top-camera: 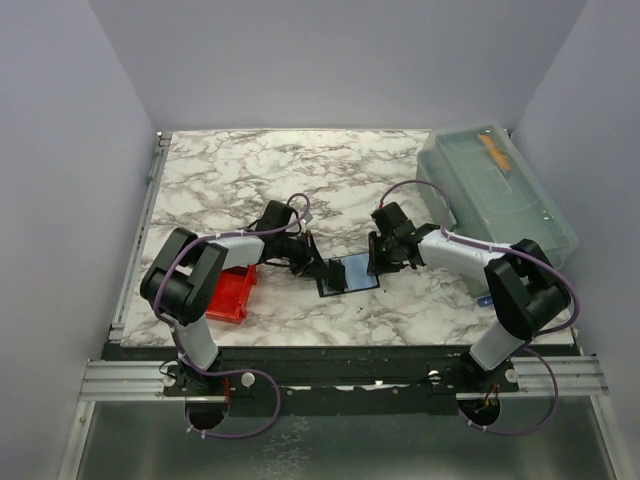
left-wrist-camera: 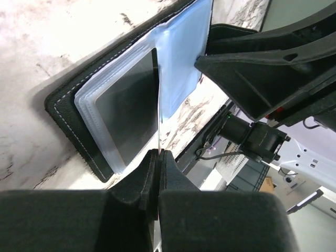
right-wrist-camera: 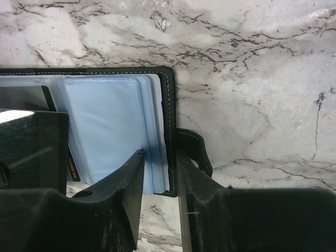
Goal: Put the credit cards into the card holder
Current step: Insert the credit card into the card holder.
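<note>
The black card holder (top-camera: pixel 350 272) lies open on the marble, its clear bluish sleeves facing up. My left gripper (top-camera: pixel 320 270) is shut on a thin credit card (left-wrist-camera: pixel 158 105), seen edge-on and standing over the sleeves at the holder's fold. A dark card (left-wrist-camera: pixel 126 100) sits inside one sleeve. My right gripper (top-camera: pixel 378 262) is part open at the holder's right edge (right-wrist-camera: pixel 170 94). Its jaws straddle the bluish sleeves (right-wrist-camera: pixel 105 131) and the black cover, beside the strap (right-wrist-camera: pixel 199 152). In the wrist views the left gripper (left-wrist-camera: pixel 158 153) and right gripper (right-wrist-camera: pixel 160 157) show at the bottom.
A small red tray (top-camera: pixel 232 293) sits under the left arm's elbow at the near left. A large translucent grey-blue lidded box (top-camera: pixel 495 195) stands at the right. Grey walls enclose the marble table (top-camera: pixel 240 170).
</note>
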`<state>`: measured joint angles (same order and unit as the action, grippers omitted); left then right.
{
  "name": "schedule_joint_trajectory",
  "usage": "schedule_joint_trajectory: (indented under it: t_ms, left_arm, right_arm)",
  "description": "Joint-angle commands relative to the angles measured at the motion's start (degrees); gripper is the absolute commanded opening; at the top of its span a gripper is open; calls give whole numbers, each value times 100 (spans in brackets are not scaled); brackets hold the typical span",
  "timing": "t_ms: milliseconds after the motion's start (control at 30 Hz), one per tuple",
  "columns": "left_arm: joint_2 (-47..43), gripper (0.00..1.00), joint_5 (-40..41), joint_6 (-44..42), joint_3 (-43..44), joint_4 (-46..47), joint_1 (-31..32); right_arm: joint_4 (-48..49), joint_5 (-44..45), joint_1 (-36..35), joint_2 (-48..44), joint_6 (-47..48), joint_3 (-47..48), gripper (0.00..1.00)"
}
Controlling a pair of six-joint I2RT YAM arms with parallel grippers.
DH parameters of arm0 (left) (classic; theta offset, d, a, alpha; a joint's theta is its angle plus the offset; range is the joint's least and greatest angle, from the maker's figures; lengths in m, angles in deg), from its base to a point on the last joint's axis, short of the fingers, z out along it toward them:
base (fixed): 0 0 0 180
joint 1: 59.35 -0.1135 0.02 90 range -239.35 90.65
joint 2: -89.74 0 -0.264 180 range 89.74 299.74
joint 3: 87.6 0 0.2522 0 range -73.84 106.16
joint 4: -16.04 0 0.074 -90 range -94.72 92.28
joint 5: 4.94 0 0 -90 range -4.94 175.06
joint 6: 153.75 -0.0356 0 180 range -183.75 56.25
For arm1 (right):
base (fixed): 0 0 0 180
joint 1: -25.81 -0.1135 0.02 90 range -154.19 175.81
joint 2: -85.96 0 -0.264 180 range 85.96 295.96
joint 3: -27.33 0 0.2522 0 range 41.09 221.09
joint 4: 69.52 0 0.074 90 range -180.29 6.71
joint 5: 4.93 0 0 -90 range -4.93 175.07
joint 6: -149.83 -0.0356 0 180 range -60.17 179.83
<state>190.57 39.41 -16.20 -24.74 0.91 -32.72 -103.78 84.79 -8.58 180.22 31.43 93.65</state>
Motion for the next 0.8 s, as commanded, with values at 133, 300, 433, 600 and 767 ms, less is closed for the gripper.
schedule_joint_trajectory:
  t_ms: [133,300,433,600,767]
  left_arm:
    - [160,0,-176,82,-197,407,26]
    - [237,0,-202,85,-227,596,35]
    - [326,0,-239,103,-211,722,44]
    - [197,0,-217,143,-300,906,53]
    - [79,0,-197,163,-384,1027,59]
  right_arm:
    - [152,113,-6,215,101,-71,29]
    - [124,96,0,227,120,-44,29]
    - [124,63,-6,237,115,-27,29]
    - [107,62,-6,303,124,-3,28]
    - [125,62,-2,336,142,14,27]
